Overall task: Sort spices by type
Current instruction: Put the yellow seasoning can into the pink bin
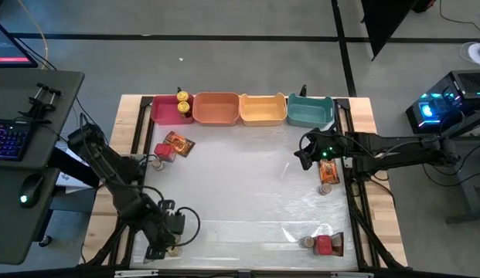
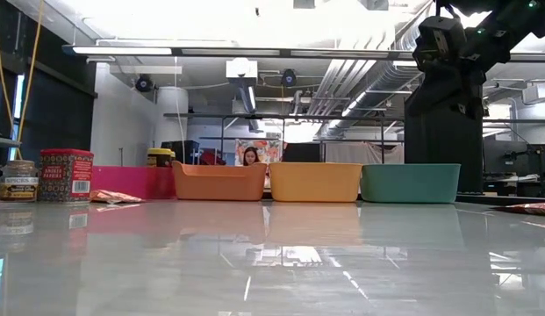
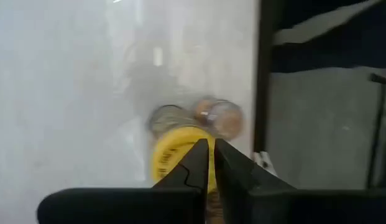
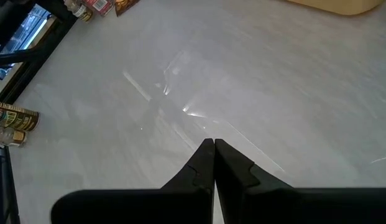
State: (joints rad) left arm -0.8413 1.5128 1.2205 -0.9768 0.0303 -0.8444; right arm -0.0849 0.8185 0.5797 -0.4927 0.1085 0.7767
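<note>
The left gripper (image 1: 164,245) hangs over the surface's (image 1: 247,177) near-left corner, its fingers pressed together and holding nothing. Directly beneath and just ahead of its tips in the left wrist view stands a yellow-lidded jar (image 3: 174,155), upright, with a grey-lidded jar (image 3: 219,117) just beyond it, close to the surface's left edge. That is the relation the next move turns on: the jar lies straight below the closed tips, so by my reading the gripper must widen before it can drop around the lid.

Further along the left edge sit a red box (image 1: 164,150) and a foil packet (image 1: 178,143). Two yellow-lidded jars (image 1: 182,102) already rest in the pink bin (image 1: 164,110) at the far-left corner.

Moving right, the right gripper (image 1: 304,157) hovers near the far-right part, fingers shut and empty. Another foil packet (image 1: 328,173) lies just beside it toward the right edge, and a second red box (image 1: 324,245) waits at the near-right corner.
</note>
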